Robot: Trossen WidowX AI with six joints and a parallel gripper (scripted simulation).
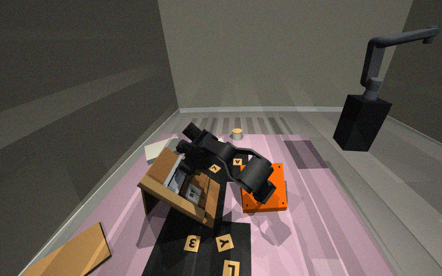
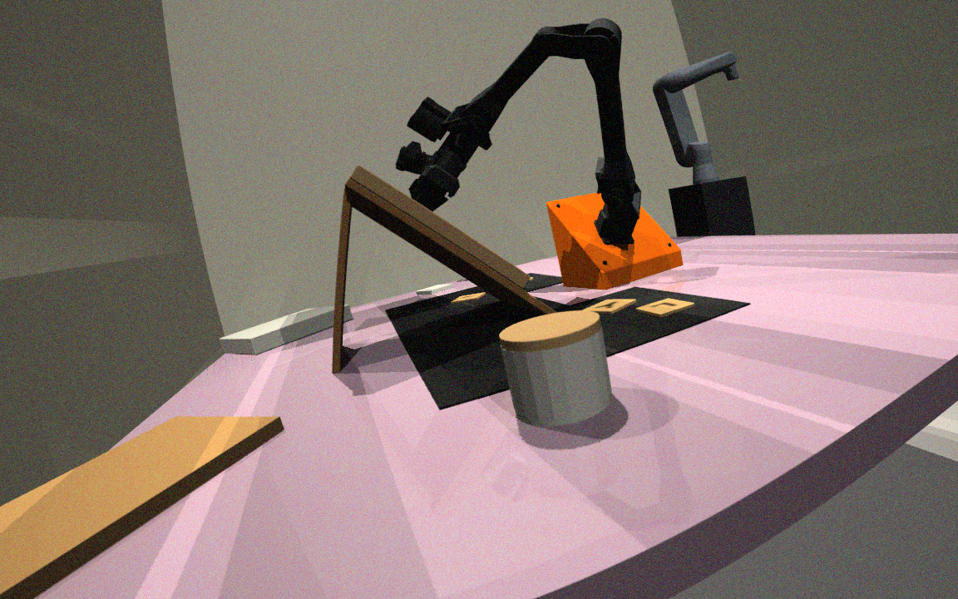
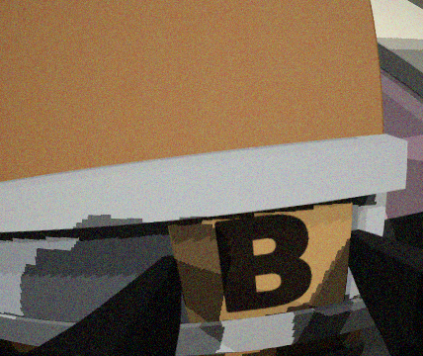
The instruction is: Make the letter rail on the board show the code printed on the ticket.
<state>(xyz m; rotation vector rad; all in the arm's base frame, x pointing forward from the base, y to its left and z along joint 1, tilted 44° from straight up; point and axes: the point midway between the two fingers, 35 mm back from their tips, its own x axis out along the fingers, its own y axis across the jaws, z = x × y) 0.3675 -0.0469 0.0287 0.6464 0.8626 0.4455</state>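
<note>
My gripper (image 1: 185, 167) (image 3: 265, 257) is shut on the B tile (image 3: 329, 237), its fingers at the tile's left and right sides. The tile is upright, inside the right end of the grey letter rail (image 1: 173, 173) (image 3: 192, 180), with its top edge under the rail's upper lip. The channel left of it shows no tile. The ticket (image 1: 192, 194) on the sloping wooden board (image 1: 162, 166) (image 2: 430, 235) reads BY. A Y tile (image 1: 228, 237), an L tile (image 1: 231, 263) and an E-like or 3-like tile (image 1: 192, 243) lie near the board. The fingertips are hidden behind the board in the exterior view.
An A tile (image 1: 237, 161) and another tile (image 1: 214, 168) lie behind the board on black matting. An orange wedge (image 1: 280, 183) (image 2: 657, 238) stands by my arm's base. Also on the counter are a canister (image 1: 237, 135) (image 2: 560, 379), a pale block (image 1: 159, 149) (image 2: 281, 329) and a wooden plank (image 1: 78, 248) (image 2: 117, 477).
</note>
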